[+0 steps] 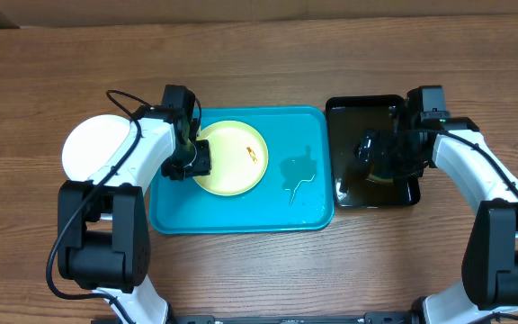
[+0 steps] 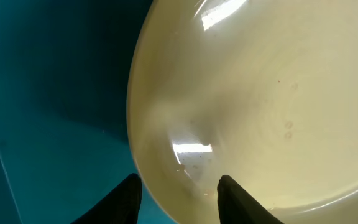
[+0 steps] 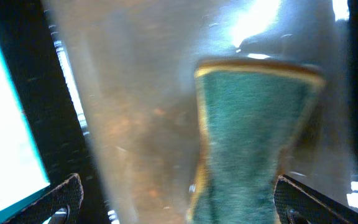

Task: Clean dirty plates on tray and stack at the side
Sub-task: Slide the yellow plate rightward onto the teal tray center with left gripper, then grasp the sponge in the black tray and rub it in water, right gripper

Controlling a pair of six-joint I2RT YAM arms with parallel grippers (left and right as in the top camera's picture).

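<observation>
A yellow-green plate point(image 1: 230, 157) with a small reddish smear lies on the left half of the turquoise tray point(image 1: 308, 211). My left gripper point(image 1: 196, 162) is at its left edge, and in the left wrist view its fingers point(image 2: 179, 200) are partly open around the plate's rim point(image 2: 247, 93), one finger outside and one inside. One white plate point(image 1: 95, 148) sits on the table left of the tray. A third plate is not in view. My right gripper point(image 1: 373, 153) is open wide point(image 3: 176, 199) over a green sponge point(image 3: 253, 137).
The sponge lies in a glossy black tray point(image 1: 349, 112) holding water, right of the turquoise tray. A water puddle point(image 1: 299, 171) lies on the turquoise tray's right half. Bare wooden table point(image 1: 259, 270) surrounds both trays.
</observation>
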